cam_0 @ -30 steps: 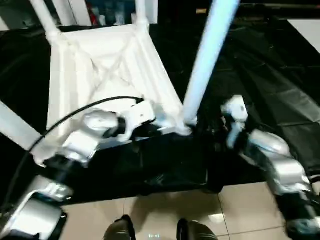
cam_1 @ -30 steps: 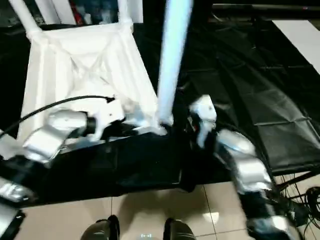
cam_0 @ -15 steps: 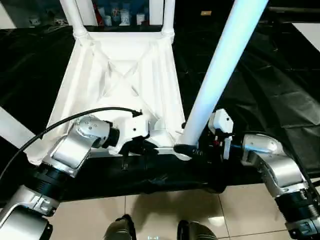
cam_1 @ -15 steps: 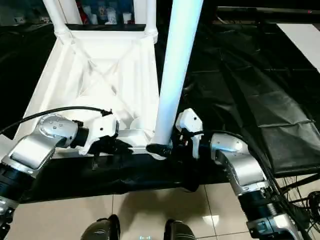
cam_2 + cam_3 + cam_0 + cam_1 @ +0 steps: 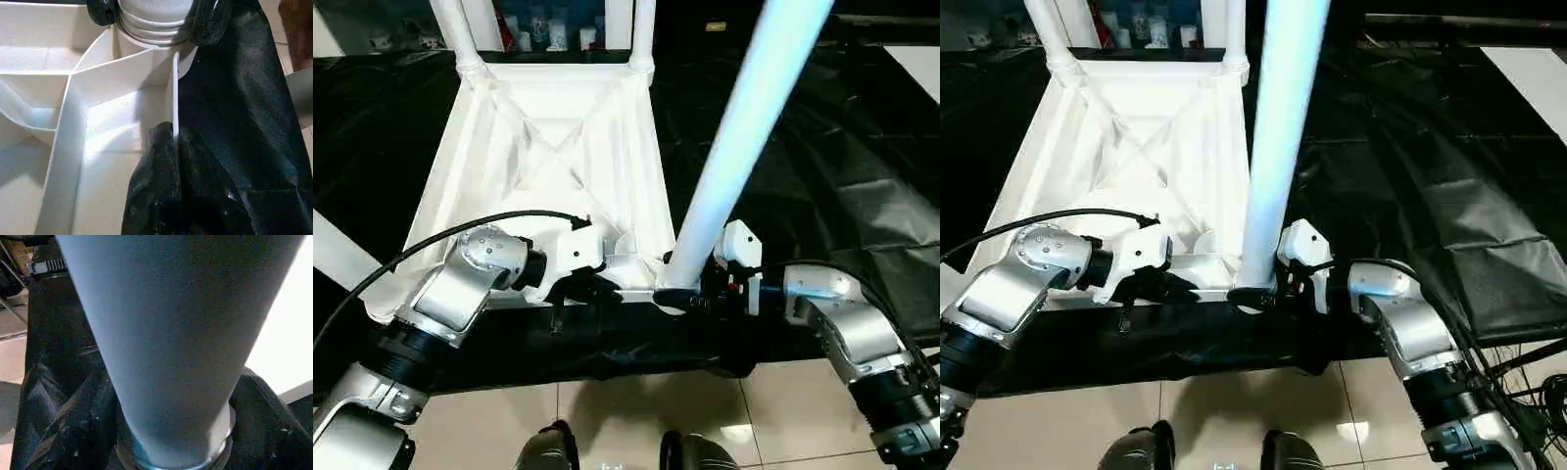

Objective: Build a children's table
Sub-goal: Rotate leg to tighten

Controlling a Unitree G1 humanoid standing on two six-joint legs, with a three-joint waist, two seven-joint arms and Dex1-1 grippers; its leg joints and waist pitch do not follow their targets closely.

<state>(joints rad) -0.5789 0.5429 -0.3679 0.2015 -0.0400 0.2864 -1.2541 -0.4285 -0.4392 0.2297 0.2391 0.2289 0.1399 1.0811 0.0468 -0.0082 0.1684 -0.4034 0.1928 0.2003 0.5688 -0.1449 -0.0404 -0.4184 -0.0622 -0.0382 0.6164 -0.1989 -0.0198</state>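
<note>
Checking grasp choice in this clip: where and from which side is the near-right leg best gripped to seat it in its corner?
Low on the near-right leg, just above its ribbed end, coming from the robot's right. The tube is round and plain there, and the tabletop walls off the other side. The right gripper closes there; the left gripper pinches the rim.

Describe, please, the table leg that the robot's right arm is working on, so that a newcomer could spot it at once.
Start at the white plastic rectangular tabletop lying ribbed side up on the black sheet. At its near corner on the robot's right rises a long white tubular leg. Unlike the other legs, it has the right tool closed around its flared base.
</note>
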